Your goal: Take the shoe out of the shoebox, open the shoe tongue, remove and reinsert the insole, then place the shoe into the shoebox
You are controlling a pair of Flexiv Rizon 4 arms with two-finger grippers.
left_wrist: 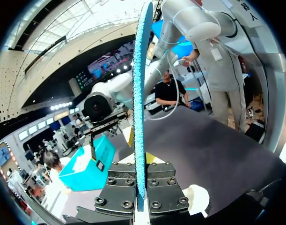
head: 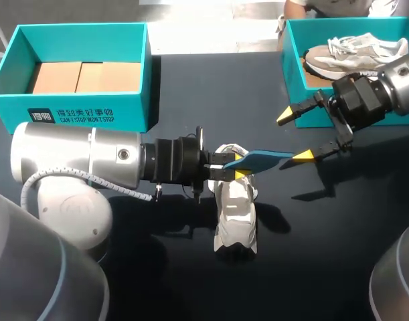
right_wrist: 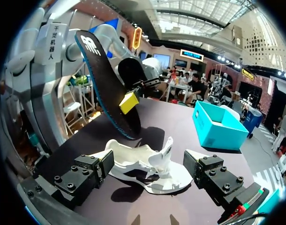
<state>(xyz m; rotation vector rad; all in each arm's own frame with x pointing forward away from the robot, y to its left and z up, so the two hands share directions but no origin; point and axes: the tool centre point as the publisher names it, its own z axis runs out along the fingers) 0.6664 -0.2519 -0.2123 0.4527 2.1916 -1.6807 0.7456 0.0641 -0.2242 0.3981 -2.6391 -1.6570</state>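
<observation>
A white shoe [head: 235, 221] lies on the dark table near the middle, heel toward the front edge. Just above its toe end my left gripper [head: 229, 167] is shut on a blue insole [head: 264, 159], which sticks out to the right. From the left wrist the insole [left_wrist: 139, 93] shows edge on, clamped in that gripper [left_wrist: 139, 150]. My right gripper [head: 294, 137] hangs open by the insole's far tip, touching nothing. Ahead of the right gripper [right_wrist: 150, 164] the shoe [right_wrist: 147, 166] lies on the table, with the insole's black side [right_wrist: 107, 89] raised behind it.
A teal shoebox [head: 292, 67] at the back right holds a second pale shoe [head: 355, 53]. Another teal shoebox [head: 77, 114] at the back left has brown cardboard inside. Bare dark table lies in front of the shoe and to its right.
</observation>
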